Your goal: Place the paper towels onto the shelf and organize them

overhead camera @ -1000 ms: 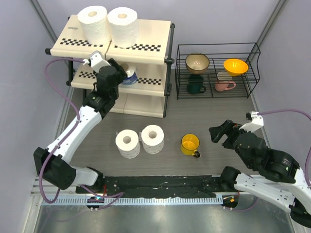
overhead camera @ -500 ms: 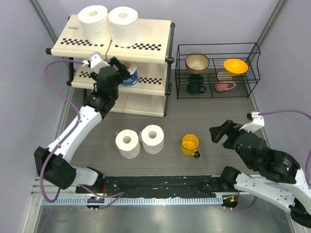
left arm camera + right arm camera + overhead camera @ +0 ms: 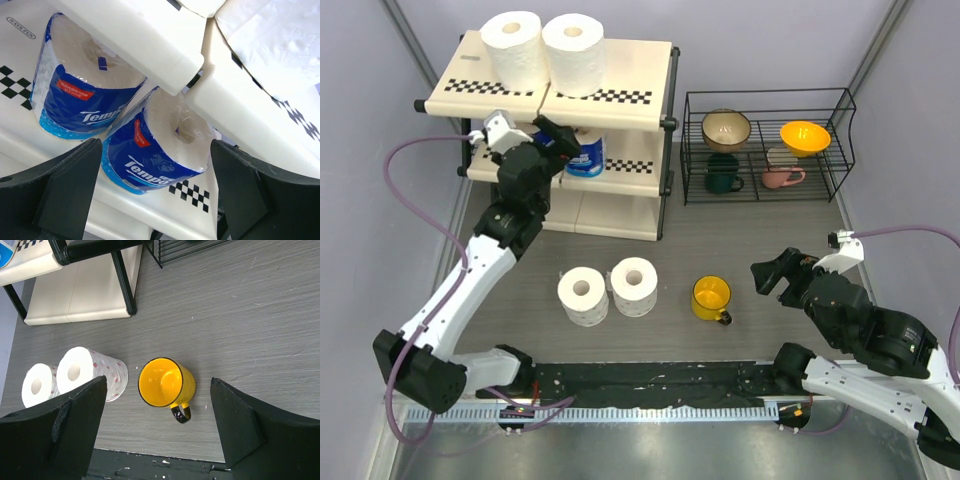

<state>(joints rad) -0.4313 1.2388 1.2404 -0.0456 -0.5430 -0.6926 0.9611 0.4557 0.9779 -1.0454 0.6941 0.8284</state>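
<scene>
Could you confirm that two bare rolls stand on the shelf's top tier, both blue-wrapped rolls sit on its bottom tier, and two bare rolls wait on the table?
No: both blue-wrapped rolls sit on the shelf's middle tier, not the bottom, as the top external and left wrist views show. The rest holds: two bare rolls on top, two loose rolls on the table.

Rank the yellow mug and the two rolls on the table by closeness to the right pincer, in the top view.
1. Yellow mug, just left of the right pincer.
2. Right-hand roll, mid-table.
3. Left-hand roll, beyond it.
</scene>
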